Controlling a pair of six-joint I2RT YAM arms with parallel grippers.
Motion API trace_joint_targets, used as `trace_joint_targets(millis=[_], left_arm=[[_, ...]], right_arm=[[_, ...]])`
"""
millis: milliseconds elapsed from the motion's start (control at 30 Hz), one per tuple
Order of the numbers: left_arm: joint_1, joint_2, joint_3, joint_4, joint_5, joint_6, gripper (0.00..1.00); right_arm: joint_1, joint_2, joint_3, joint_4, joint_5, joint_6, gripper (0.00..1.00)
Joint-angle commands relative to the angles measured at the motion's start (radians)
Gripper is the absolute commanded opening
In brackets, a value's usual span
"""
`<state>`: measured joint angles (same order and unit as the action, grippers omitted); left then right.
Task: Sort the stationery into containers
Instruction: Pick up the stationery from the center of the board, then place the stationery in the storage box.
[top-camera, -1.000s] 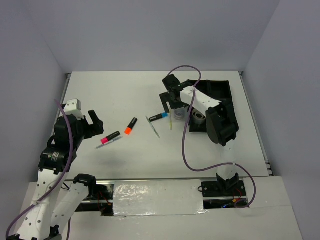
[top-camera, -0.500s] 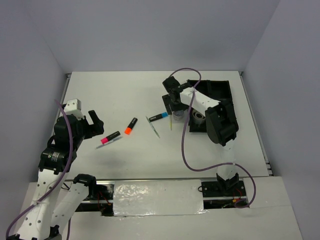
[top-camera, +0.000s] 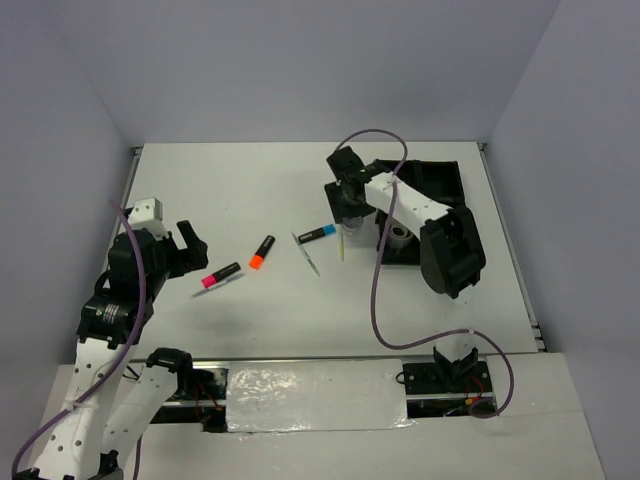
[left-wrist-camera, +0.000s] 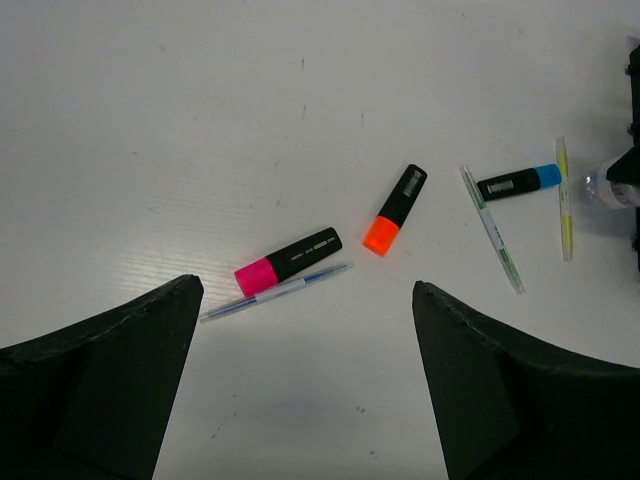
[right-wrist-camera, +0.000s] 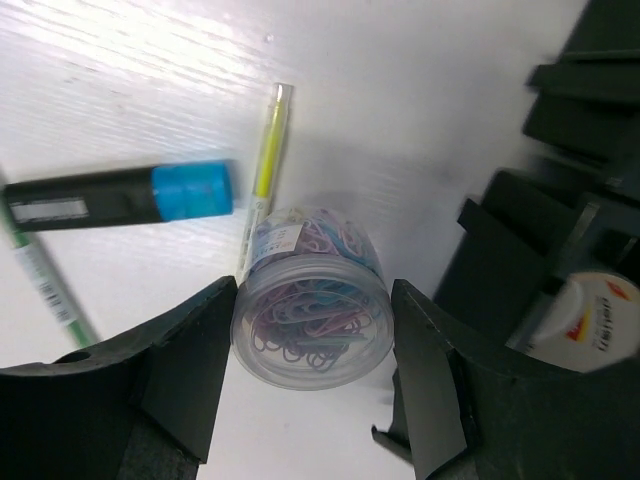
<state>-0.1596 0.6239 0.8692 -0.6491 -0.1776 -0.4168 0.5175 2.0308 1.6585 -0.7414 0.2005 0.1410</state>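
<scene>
Between my right claw (right-wrist-camera: 312, 300) fingers: clear round pot (right-wrist-camera: 310, 335), full of pastel paper clips, pinched on both sides, just lifted off white counter (right-wrist-camera: 400, 80). Yellow stick (right-wrist-camera: 270, 140) and blue-ended marker (right-wrist-camera: 130, 195) just left; black tray (top-camera: 440, 175) just right. My left claw (left-wrist-camera: 305, 290) spread wide.

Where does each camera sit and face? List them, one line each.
Top external: above and behind the bases, looking down on the table; both arms, left claw and right claw show.
Left wrist: on the left arm, facing pink marker and orange marker; own fingers show.
Right wrist: above the paper-clip pot, between own fingers.
Both wrist views share the blue marker.
</scene>
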Motion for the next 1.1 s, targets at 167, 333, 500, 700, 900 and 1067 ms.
trace_joint_targets(millis=[167, 333, 500, 700, 900, 1067], left_arm=[[-0.006, -0.021, 0.007, 0.051, 0.007, 0.023, 0.99], [-0.008, -0.026, 0.005, 0.054, 0.009, 0.024, 0.99], [-0.009, -0.018, 0.005, 0.055, 0.015, 0.026, 0.99], [-0.012, -0.009, 0.005, 0.054, 0.017, 0.026, 0.99], [-0.014, 0.000, 0.005, 0.054, 0.015, 0.026, 0.99], [-0.014, 0.007, 0.005, 0.052, 0.012, 0.024, 0.99]], right_arm=[[-0.129, -0.133, 0.229, -0.061, 0.028, 0.015, 0.28], [-0.261, 0.037, 0.470, -0.170, 0.056, 0.035, 0.29], [-0.344, 0.126, 0.581, -0.200, 0.031, 0.042, 0.32], [-0.379, 0.200, 0.618, -0.173, -0.022, 0.020, 0.34], [-0.389, 0.253, 0.642, -0.156, -0.061, 0.022, 0.38], [-0.387, 0.282, 0.647, -0.151, -0.062, 0.020, 0.66]])
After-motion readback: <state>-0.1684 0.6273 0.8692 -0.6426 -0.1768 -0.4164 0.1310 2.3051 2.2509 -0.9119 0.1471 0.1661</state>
